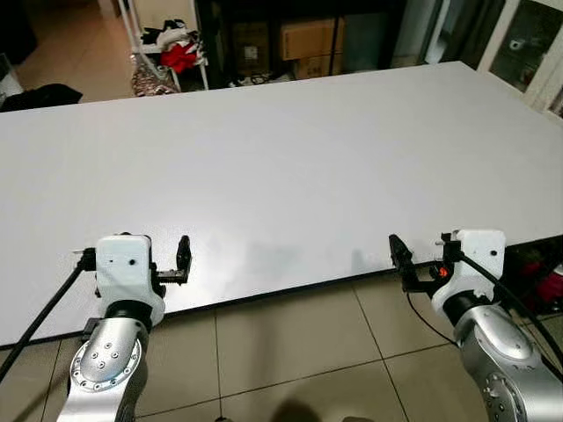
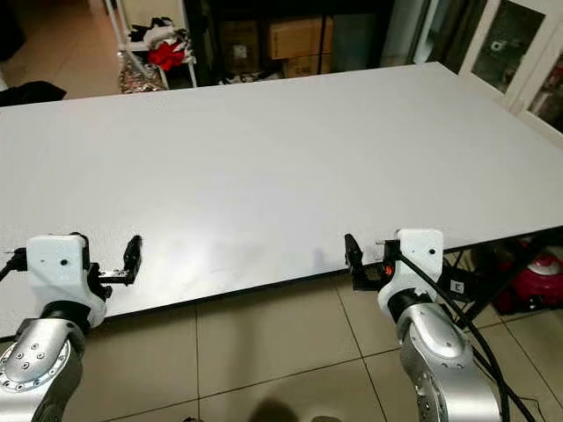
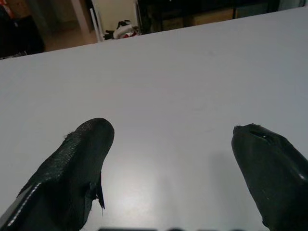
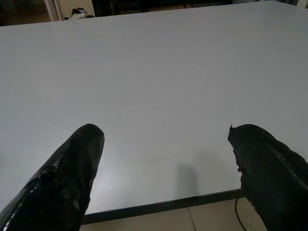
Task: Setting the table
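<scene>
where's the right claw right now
The right claw hangs at the near edge of the large white rectangular table, on the robot's right in the head views, fingers spread, holding nothing, level with the left claw.

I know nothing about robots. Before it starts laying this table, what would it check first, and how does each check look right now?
1. Left end effector open and holding nothing: ok.
2. Right end effector open and holding nothing: ok.
3. Both held at the near edge of the white table, one toward each side: ok.
4. Tabletop ready to take settings, no clutter: ok.
5. Plates or cutlery within reach: not ok, none on the table.
6. Where such things are kept: cannot tell; beyond the far edge stand cardboard boxes.
</scene>
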